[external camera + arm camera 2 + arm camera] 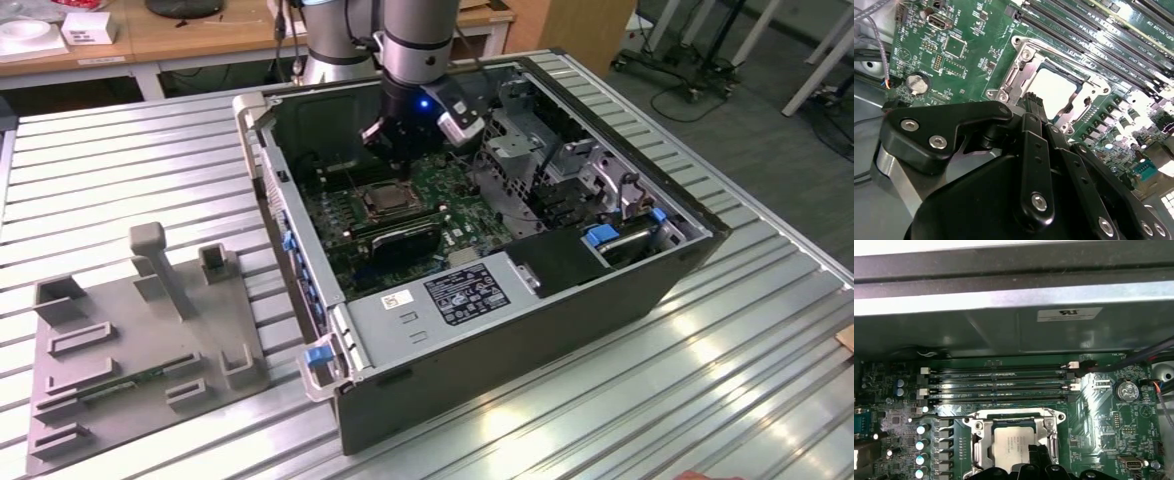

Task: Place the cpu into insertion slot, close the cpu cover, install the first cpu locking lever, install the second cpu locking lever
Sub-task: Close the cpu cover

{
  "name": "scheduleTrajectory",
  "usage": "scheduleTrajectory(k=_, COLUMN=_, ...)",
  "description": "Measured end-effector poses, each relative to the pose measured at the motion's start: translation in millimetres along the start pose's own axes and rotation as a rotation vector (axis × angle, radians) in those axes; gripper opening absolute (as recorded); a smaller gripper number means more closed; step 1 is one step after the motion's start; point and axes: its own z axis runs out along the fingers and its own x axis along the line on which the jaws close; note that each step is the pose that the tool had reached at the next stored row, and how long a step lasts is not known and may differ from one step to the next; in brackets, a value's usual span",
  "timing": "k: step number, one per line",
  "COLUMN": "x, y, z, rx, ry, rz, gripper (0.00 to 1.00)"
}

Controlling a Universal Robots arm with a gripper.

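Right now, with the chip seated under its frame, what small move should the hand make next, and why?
Probably a short shift toward the locking lever jutting beside the socket: the cpu already lies in the insertion slot with the cpu cover down around it, and the hand hovers at the socket's edge.

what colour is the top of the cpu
Dull silver-grey; the cpu shows best in the first wrist view.

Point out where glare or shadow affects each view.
Second wrist view: the cpu top blows out to white, and the memory slots beyond it wash out. First wrist view: cpu evenly lit, bright band across the case. Exterior view: table slats shine; the case is darker inside.
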Motion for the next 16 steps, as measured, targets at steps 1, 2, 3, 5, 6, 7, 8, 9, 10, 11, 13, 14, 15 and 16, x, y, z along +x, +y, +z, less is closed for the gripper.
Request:
scheduleTrajectory(k=1, x=1.9, y=-0.1, z=0.2, rx=-0.0002, ry=-0.0003, rz=-0.001, gripper=0.1)
scheduleTrajectory(k=2, x=3.9, y=-0.3, z=0.3, rx=-0.0003, ry=-0.0011, rz=-0.001, gripper=0.1)
scheduleTrajectory(k=3, x=5.9, y=-0.6, z=0.3, rx=-0.0003, ry=-0.0019, rz=-0.002, gripper=0.1)
scheduleTrajectory(k=5, x=8.9, y=-1.2, z=0.4, rx=-0.0003, ry=-0.0029, rz=-0.003, gripper=0.1)
scheduleTrajectory(k=6, x=10.1, y=-1.7, z=0.5, rx=-0.0003, ry=-0.0031, rz=-0.003, gripper=0.1)
scheduleTrajectory(k=7, x=11.2, y=-2.0, z=0.7, rx=-0.0005, ry=-0.0032, rz=-0.003, gripper=0.1)
scheduleTrajectory(k=8, x=12.0, y=-2.2, z=1.0, rx=-0.0005, ry=-0.0031, rz=-0.003, gripper=0.1)
scheduleTrajectory(k=9, x=12.6, y=-2.4, z=1.4, rx=-0.0004, ry=-0.0031, rz=-0.004, gripper=0.1)
scheduleTrajectory(k=10, x=13.1, y=-2.7, z=1.9, rx=-0.0001, ry=-0.003, rz=-0.004, gripper=0.1)
scheduleTrajectory(k=11, x=13.5, y=-3.0, z=2.7, rx=0.0001, ry=-0.003, rz=-0.004, gripper=0.1)
scheduleTrajectory(k=13, x=14.1, y=-3.3, z=4.0, rx=0.001, ry=-0.0031, rz=-0.004, gripper=0.1)
scheduleTrajectory(k=14, x=14.5, y=-3.4, z=4.6, rx=0.0018, ry=-0.0031, rz=-0.004, gripper=0.1)
scheduleTrajectory(k=15, x=14.8, y=-3.5, z=5.3, rx=0.0027, ry=-0.0031, rz=-0.004, gripper=0.1)
scheduleTrajectory(k=16, x=15.0, y=-3.6, z=5.9, rx=0.0033, ry=-0.0031, rz=-0.004, gripper=0.1)
